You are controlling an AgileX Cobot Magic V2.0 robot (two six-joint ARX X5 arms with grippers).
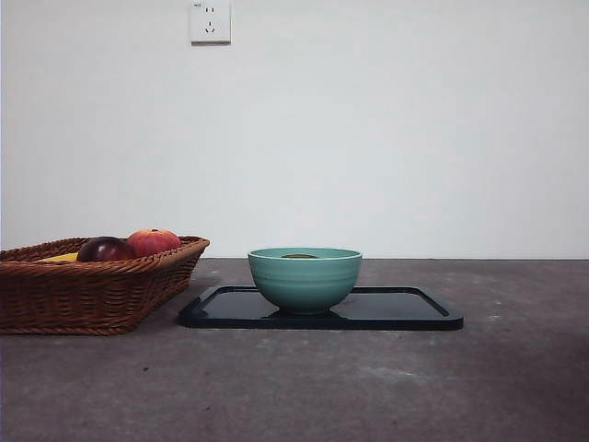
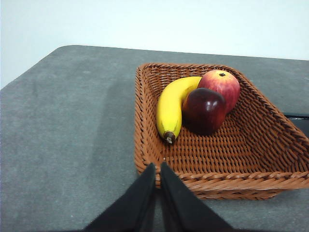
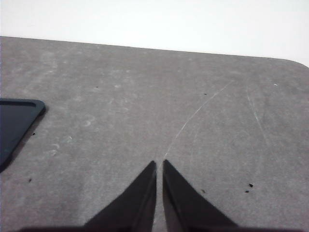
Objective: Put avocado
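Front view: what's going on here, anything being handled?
Nothing is held. The left tool hangs shut beside the wicker basket, which holds a banana, a maroon fruit and a red-orange fruit. The right tool is shut over bare table. The avocado sits in the teal bowl on the black tray.

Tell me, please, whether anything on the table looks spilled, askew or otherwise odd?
Nothing stands out. The teal bowl sits upright on the black tray, a dark green top just showing above its rim. The banana, maroon fruit and peach-like fruit lie inside the wicker basket.
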